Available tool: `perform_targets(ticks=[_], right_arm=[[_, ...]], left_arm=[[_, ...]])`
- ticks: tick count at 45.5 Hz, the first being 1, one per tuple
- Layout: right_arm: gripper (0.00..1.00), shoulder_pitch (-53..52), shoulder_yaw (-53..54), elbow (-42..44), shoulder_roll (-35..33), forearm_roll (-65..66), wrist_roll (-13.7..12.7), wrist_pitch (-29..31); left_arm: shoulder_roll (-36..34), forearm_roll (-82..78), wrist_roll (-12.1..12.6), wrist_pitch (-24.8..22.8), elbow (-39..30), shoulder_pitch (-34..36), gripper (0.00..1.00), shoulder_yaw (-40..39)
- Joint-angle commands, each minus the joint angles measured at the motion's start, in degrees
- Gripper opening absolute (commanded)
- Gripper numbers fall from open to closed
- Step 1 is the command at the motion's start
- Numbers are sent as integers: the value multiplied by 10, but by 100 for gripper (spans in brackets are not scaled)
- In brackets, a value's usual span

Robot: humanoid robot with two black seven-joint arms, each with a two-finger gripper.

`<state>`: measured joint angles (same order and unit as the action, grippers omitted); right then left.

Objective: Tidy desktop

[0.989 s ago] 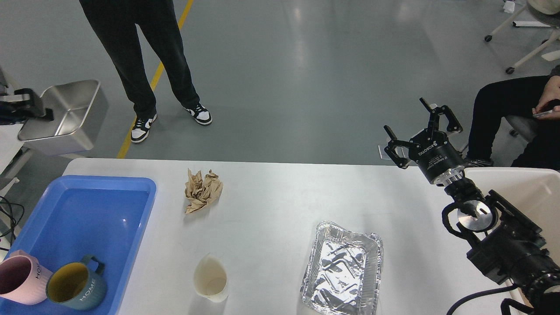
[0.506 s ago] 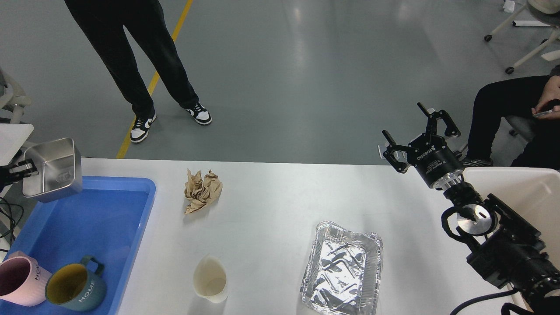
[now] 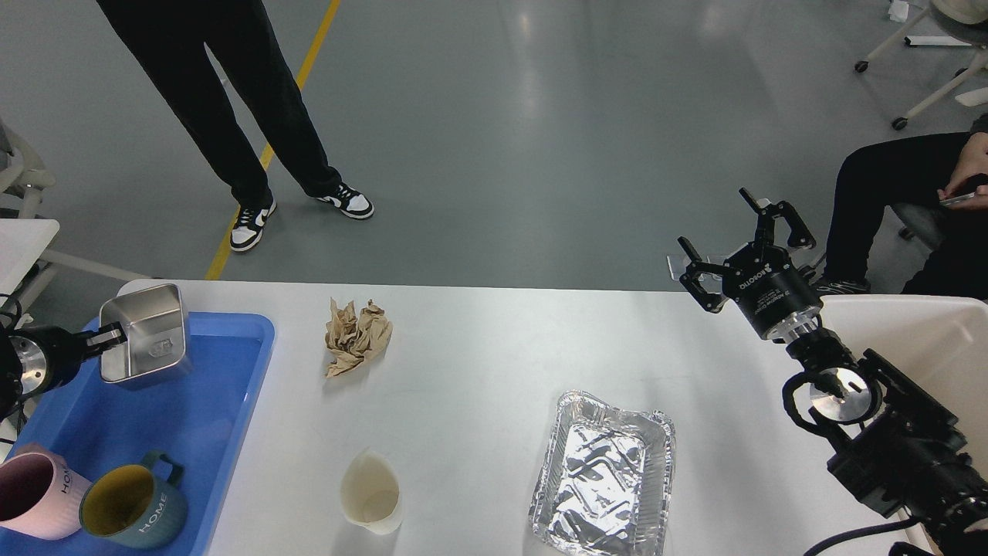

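1. Head view, changes: the left gripper [image 3: 108, 337] has come in from the left edge and down, so the steel tin [image 3: 147, 333] it carries, which hung above the floor at upper left a second ago, now sits over the far left corner of the blue plastic tray [image 3: 231, 401]. The tin is only slightly tilted, its open mouth facing the camera.
2. The left gripper's fingers are pinched closed on the tin's left rim.
3. The right gripper [image 3: 737, 243] has barely shifted, hovering at the right of the frame above the far edge of the desktop [image 3: 478, 363]. Its two fingers are spread wide apart and hold nothing.
4. The standing person [image 3: 231, 100] at upper left has leaned slightly further left; the seated person [image 3: 918, 201] at the right edge looks unchanged.
5. The desktop fills the lower half of the frame, from the tray on the left to the cream-white bin [image 3: 934, 340] on the right.
6. Containers: the tray holds a pink mug [image 3: 35, 494] and a teal mug with a yellow inside [image 3: 131, 506], side by side in its lower left corner, both lettered HOME and both looking empty.
7. A foil tray [image 3: 606, 479] lies lower right of centre, with nothing in it.
8. A white paper cup [image 3: 372, 494] stands upright near the bottom edge, mouth up.
9. A crumpled brown paper [image 3: 356, 336] rests on the bare desktop just right of the blue tray.
10. The bin's interior is mostly hidden behind the right arm.
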<state>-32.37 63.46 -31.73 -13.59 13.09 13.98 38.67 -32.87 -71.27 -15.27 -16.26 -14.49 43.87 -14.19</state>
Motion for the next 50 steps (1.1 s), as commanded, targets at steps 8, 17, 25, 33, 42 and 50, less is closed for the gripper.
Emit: perform_targets(ticks=[8, 17, 25, 33, 42, 50], right_arm=[[100, 6, 0, -1, 0, 0, 0, 1], [100, 6, 0, -1, 1, 0, 0, 1], [100, 6, 0, -1, 1, 0, 0, 1], [100, 6, 0, -2, 1, 0, 0, 1], [100, 6, 0, -7, 1, 0, 0, 1], [100, 5, 0, -9, 1, 0, 0, 0]], left_arm=[[13, 7, -4, 35, 10, -31, 4, 22], [21, 35, -4, 49, 13, -49, 12, 24], [23, 42, -7, 56, 18, -55, 25, 30], [21, 61, -12, 60, 18, -55, 41, 30], [11, 77, -31, 54, 18, -47, 71, 29], [-17, 102, -64, 4, 18, 6, 88, 31]])
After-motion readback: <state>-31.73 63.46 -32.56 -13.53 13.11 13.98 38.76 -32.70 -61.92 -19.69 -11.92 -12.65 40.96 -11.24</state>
